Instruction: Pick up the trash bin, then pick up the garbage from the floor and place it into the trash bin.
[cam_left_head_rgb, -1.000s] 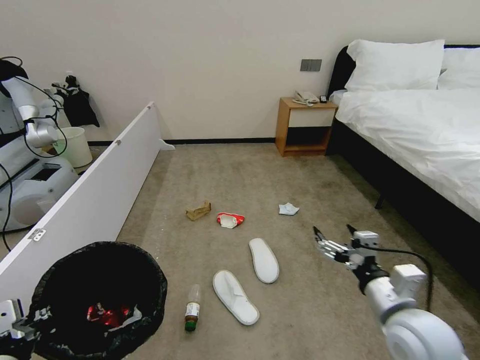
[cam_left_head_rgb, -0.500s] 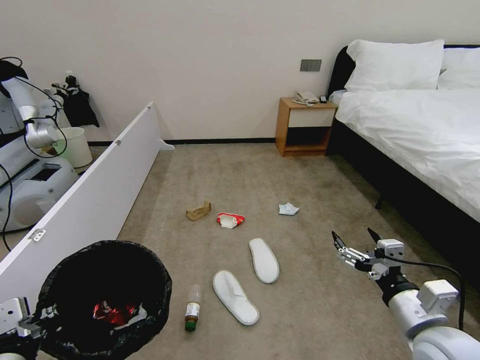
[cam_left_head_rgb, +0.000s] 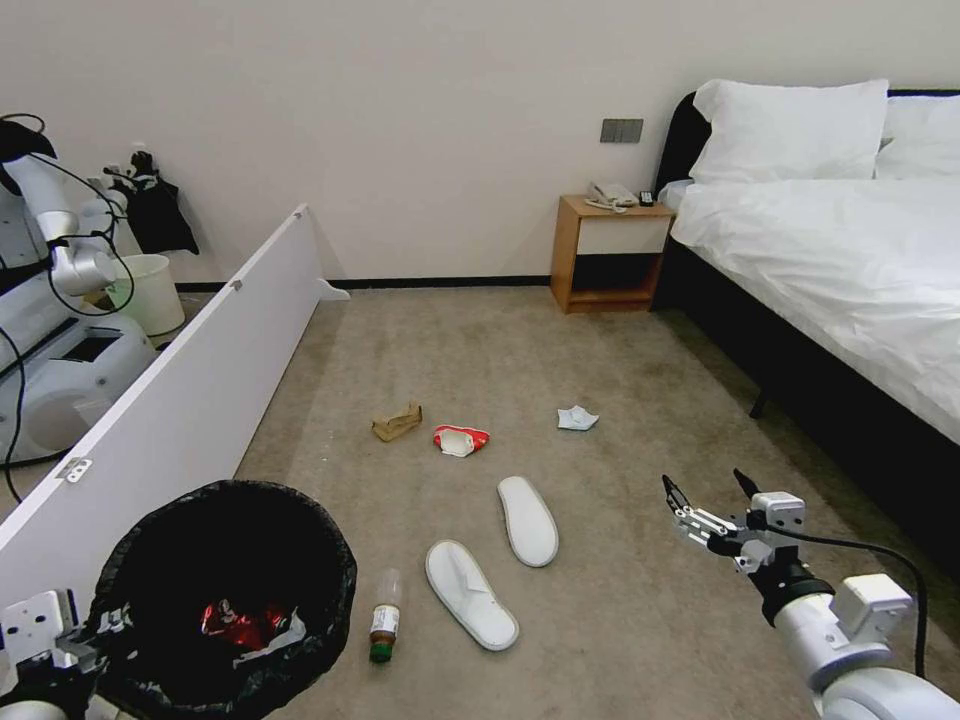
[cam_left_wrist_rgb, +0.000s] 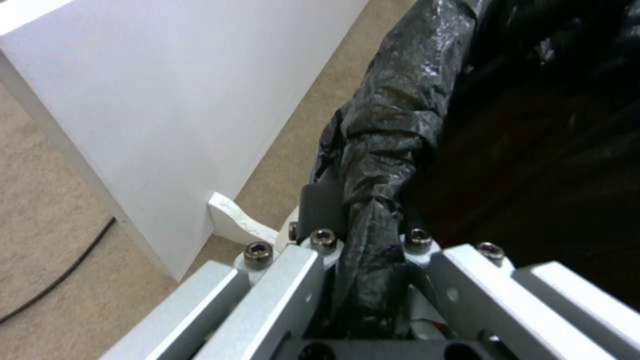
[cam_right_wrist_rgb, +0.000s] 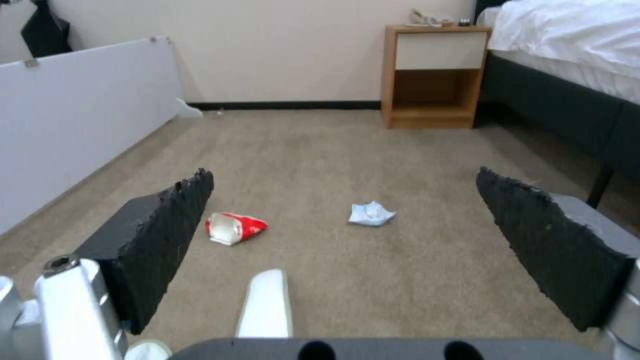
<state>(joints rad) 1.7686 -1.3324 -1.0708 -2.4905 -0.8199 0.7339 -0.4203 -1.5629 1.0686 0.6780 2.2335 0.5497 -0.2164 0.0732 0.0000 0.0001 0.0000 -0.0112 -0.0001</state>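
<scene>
**Bin held at the left, litter spread on the carpet**

We see the left end effector (cam_left_wrist_rgb: 363, 250) clamped on the rim of the round trash bin lined with crinkled black plastic (cam_left_head_rgb: 225, 590), at the robot's lower left beside a long white board (cam_left_head_rgb: 190, 400). Inside the bin lie a crumpled red wrapper (cam_left_head_rgb: 238, 625) and what looks like a white tissue (cam_left_head_rgb: 275, 638), though we cannot be sure of it.

The right end effector (cam_left_head_rgb: 708, 490) hangs above the beige carpet (cam_left_head_rgb: 620, 620) with its fingers spread wide, holding nothing.

On the floor between the two lie a pair of flat white slippers (cam_left_head_rgb: 527, 520), a small green-capped bottle (cam_left_head_rgb: 382, 615) just beside the bin, a folded brown paper scrap (cam_left_head_rgb: 397, 422), a red-and-white packet (cam_left_head_rgb: 460, 439) near it, and a crumpled pale blue mask (cam_left_head_rgb: 577, 418) farther right.
</scene>
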